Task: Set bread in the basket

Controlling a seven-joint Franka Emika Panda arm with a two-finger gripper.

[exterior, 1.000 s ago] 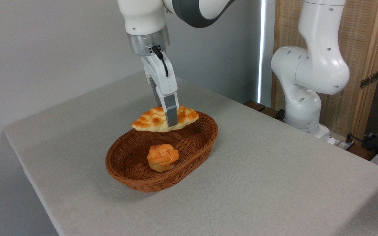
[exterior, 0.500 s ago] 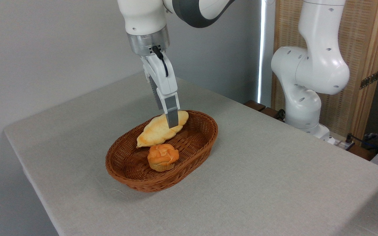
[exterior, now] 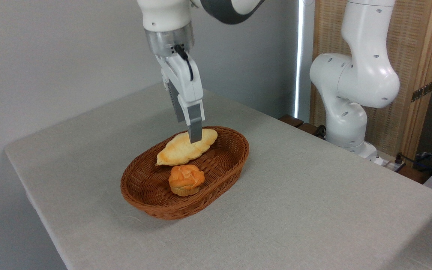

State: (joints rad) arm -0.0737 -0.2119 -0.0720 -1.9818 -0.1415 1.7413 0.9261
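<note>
The bread (exterior: 180,152) lies inside the basket (exterior: 171,209), pale underside up, leaning on the far wall with its left tip pointing down into the bowl. My gripper (exterior: 192,138) hangs just above the loaf's right half, open, with nothing held. The near finger (exterior: 195,125) shows plainly; the other shows too, to the left of it and farther back.
A small round orange bun (exterior: 186,180) sits in the basket in front of the loaf. The arm's white base (exterior: 345,112) stands at the table's back right before a wooden screen (exterior: 414,56). Cables (exterior: 431,161) lie off the right edge. The table's left edge (exterior: 32,195) drops away.
The loaf left the gripper, flipped over and dropped into the basket. The gripper has since lifted a little above it.
</note>
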